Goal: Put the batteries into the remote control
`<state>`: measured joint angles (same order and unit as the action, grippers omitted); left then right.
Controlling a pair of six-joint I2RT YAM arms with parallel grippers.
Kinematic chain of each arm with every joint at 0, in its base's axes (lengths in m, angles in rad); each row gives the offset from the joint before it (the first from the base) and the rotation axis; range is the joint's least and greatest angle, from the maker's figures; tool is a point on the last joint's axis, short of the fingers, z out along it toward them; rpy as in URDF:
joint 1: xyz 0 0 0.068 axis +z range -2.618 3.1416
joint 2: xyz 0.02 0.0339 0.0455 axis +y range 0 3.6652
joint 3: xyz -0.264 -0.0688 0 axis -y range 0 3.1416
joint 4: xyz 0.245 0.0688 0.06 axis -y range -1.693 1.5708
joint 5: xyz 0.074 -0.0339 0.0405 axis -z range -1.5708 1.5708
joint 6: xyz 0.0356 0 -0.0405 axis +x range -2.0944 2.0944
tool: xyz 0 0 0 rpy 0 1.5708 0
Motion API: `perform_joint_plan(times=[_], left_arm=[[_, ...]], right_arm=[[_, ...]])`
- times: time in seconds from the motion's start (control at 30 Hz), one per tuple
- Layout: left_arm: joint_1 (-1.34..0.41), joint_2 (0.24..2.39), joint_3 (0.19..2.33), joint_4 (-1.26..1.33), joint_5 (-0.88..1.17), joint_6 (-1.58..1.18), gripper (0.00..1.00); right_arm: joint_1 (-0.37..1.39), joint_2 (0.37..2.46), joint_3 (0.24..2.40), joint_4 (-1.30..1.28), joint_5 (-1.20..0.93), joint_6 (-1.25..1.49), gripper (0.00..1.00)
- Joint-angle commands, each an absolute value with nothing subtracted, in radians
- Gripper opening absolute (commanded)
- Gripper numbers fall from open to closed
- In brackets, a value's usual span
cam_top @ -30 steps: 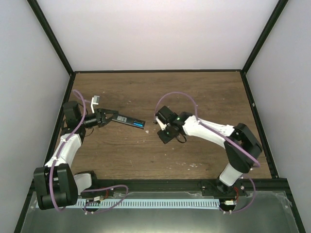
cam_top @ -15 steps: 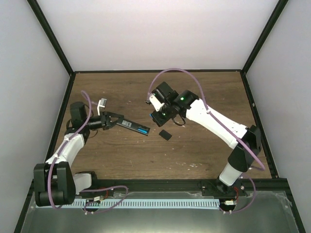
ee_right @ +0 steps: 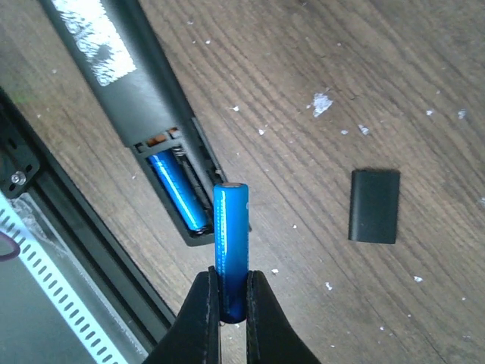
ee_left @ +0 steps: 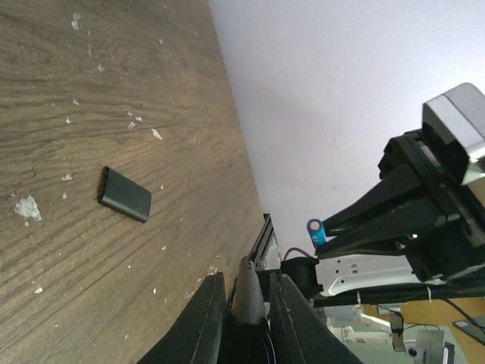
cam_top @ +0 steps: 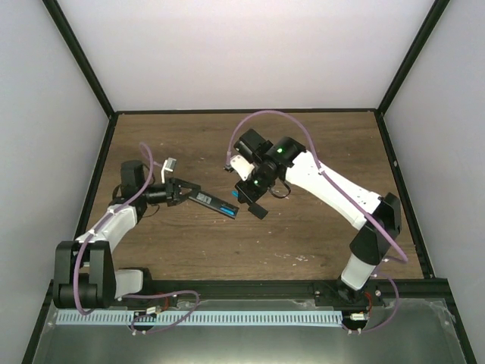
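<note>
My left gripper is shut on the near end of the black remote control and holds it with its open bay end pointing right. In the left wrist view the remote sits between the fingers. One blue battery lies in the bay of the remote. My right gripper is shut on a second blue battery, held roughly level just beside the bay. That battery also shows in the left wrist view. In the top view my right gripper hangs by the remote's right end.
The short black cover piece lies flat on the wooden table, right of the remote; it also shows in the right wrist view and the left wrist view. Small white specks dot the wood. A black frame rail runs near the remote.
My left gripper has carried the remote rightward. My right gripper rose from near the cover with a battery, then came to the remote's bay end.
</note>
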<state>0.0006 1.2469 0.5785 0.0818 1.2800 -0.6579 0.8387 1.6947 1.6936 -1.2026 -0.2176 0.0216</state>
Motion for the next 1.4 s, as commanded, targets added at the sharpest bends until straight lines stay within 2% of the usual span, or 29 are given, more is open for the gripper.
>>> perform_joint_plan(times=[0.0, 0.77, 1.37], left_arm=[[-0.029, 1.276, 0.595, 0.045, 1.273, -0.570, 0.00], [-0.042, 1.367, 0.652, 0.069, 1.320, -0.541, 0.00], [-0.052, 1.367, 0.643, 0.128, 1.350, -0.596, 0.00]], right_arm=[[0.857, 1.722, 1.739, -1.236, -0.278, 0.014, 0.01], [0.899, 1.826, 1.688, -1.226, -0.263, -0.002, 0.01], [0.903, 1.878, 1.733, -1.203, -0.207, -0.020, 0.01]])
